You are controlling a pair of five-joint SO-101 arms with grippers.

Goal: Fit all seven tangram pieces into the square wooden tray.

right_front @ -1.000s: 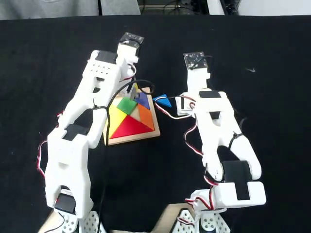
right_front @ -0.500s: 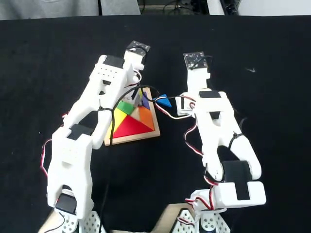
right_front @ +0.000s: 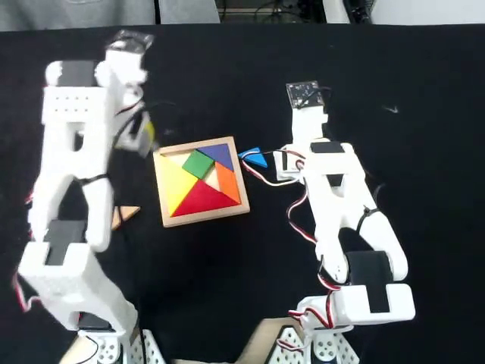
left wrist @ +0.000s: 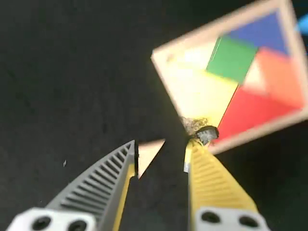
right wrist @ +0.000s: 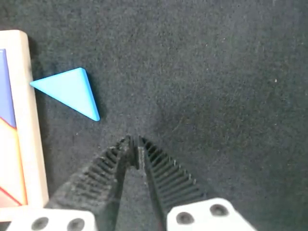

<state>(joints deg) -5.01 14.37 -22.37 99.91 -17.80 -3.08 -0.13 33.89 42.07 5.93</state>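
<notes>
My left pincer (left wrist: 161, 147) hangs above the counter (right_front: 424, 114). Its two fingers are apart and hold nothing. Through the gap I can see a small pale orange triangle (left wrist: 148, 153). It lies flat on the black cloth, a little way from the wooden tray (right_front: 208, 216). I think the pincer is open over it so I can come down and pick it up.

My right pincer (right wrist: 133, 144) has its fingers pressed together, with nothing between them. It sits low by the cloth, near a light blue triangle (right wrist: 67, 90). That triangle lies flat just beside the tray's outside edge, with one tip pointing at it. I think the closed fingers are there so I can push the piece, or it is just waiting its turn.

The tray sits on the counter between my two arms, turned a bit crooked. Five pieces lie flat inside it:
- a big yellow triangle (right_front: 176, 184)
- a big red triangle (right_front: 203, 199)
- a green square (right_front: 198, 164)
- a dark blue piece (right_front: 221, 155)
- an orange parallelogram (right_front: 227, 182)

Bare wood shows in two small spots. I think those are the holes for the two triangles outside. So the job looks mostly done, with two pieces to go.

The small triangles are thin and flat, so I guess they could slip when I grab them. Each must be turned the right way to drop into its hole.
</notes>
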